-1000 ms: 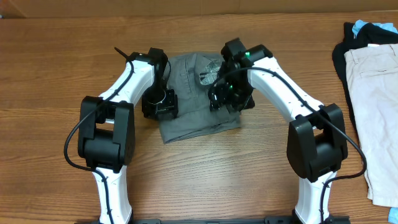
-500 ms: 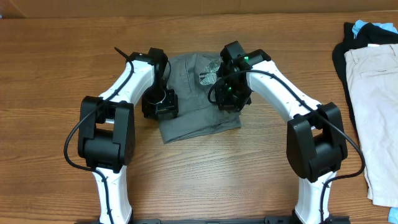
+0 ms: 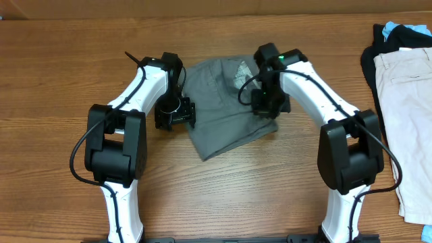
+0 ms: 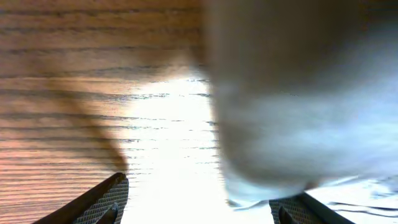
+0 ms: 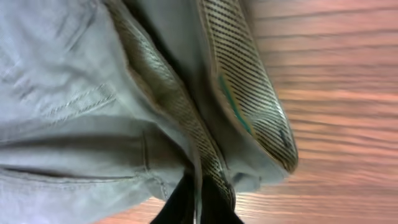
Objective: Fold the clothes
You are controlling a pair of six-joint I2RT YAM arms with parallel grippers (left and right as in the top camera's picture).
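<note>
Grey folded shorts (image 3: 223,111) lie on the wooden table (image 3: 61,81) between my two arms. My right gripper (image 3: 266,108) sits at their right edge, shut on the cloth. In the right wrist view the jaws (image 5: 196,199) pinch a fold of grey fabric (image 5: 74,112), and a striped inner lining (image 5: 242,81) shows. My left gripper (image 3: 177,115) stands open just left of the shorts. In the left wrist view its fingertips (image 4: 106,199) are wide apart, nothing is held between them, and blurred grey cloth (image 4: 298,112) hangs over the right one.
A pile of other clothes lies at the far right: beige shorts (image 3: 408,101) on a black garment (image 3: 370,57), with a blue piece (image 3: 391,28) behind. A cardboard wall (image 3: 202,7) runs along the table's back edge.
My right gripper has shut on the shorts and moved right, dragging and turning them; their lower corner now sits farther right. The left gripper has opened a little wider in place.
</note>
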